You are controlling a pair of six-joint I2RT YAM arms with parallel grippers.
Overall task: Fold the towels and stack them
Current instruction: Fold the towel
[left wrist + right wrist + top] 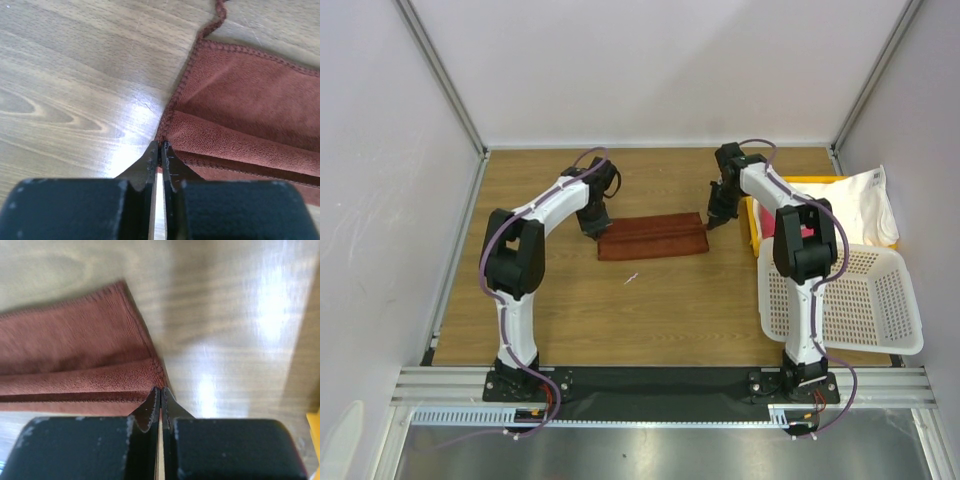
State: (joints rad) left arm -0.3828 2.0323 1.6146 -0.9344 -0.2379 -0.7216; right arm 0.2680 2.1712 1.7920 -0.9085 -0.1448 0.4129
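Left gripper (159,146), jaws nearly together at the towel's left end, grip not determinable; right gripper (160,390), closed at its right end; reddish-brown towel (652,237), folded strip lying flat between them, probably light, limp, grippy-piled, best pinched at end corners.

My left arm (520,265) and right arm (800,250) are white shells joined by bulky black housings, each standing on a black base plate (520,385). A purple cable (486,262) loops along each arm. My left pincer (160,146) and right pincer (159,390) are matte black: blocky bodies narrowing to thin pointed fingers (148,407) with scalloped inner edges.
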